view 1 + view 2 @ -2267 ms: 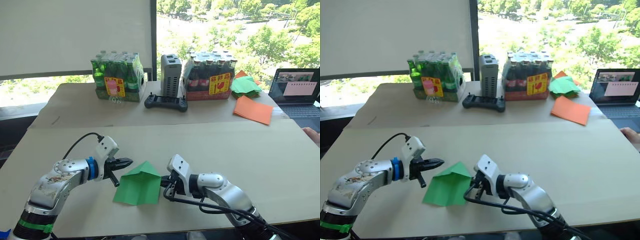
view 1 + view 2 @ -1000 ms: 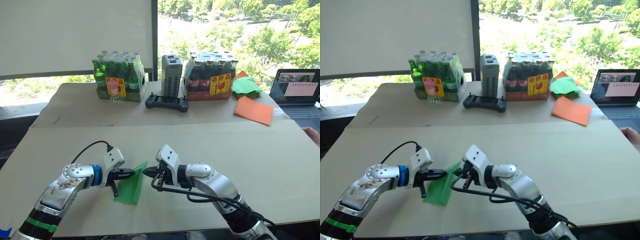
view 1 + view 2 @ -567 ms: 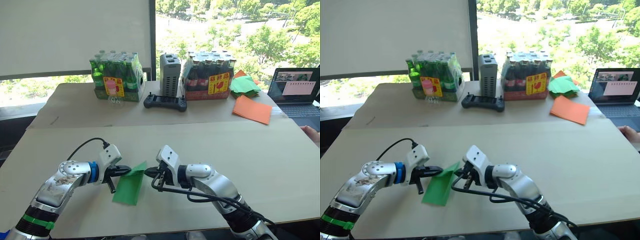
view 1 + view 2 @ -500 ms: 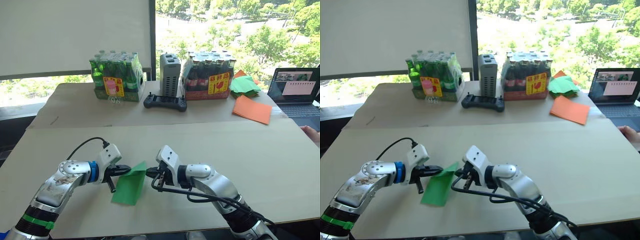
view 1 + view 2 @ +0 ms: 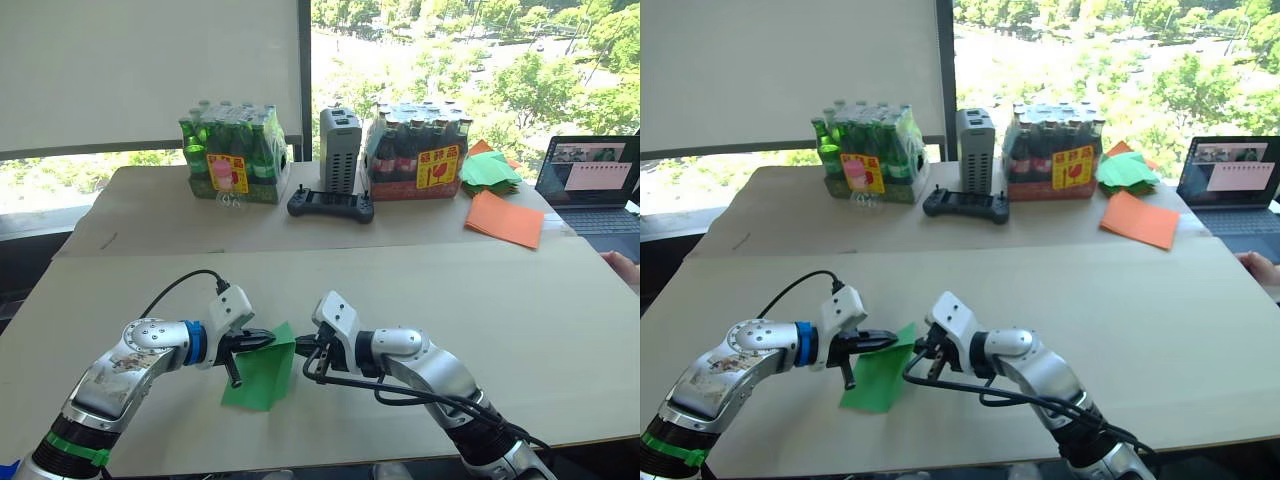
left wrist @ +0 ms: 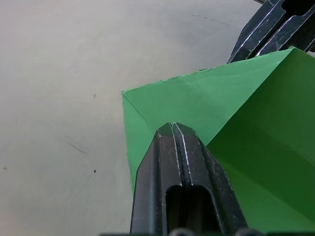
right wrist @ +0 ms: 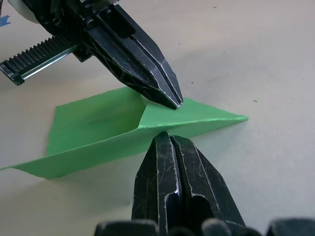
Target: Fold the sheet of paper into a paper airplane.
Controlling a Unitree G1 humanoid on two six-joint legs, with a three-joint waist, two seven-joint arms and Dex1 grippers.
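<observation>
The paper (image 5: 262,368) is being folded lengthwise, pressed by both closed grippers (image 5: 268,339) (image 5: 301,345); next, the crease must be flattened.

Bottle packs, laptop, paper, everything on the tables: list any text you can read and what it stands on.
Yellow and red label on the green bottle pack: print too small to read.
Same kind of label on the dark bottle pack: unreadable.
Laptop screen: blurred.
Sheet of paper: no print.
</observation>
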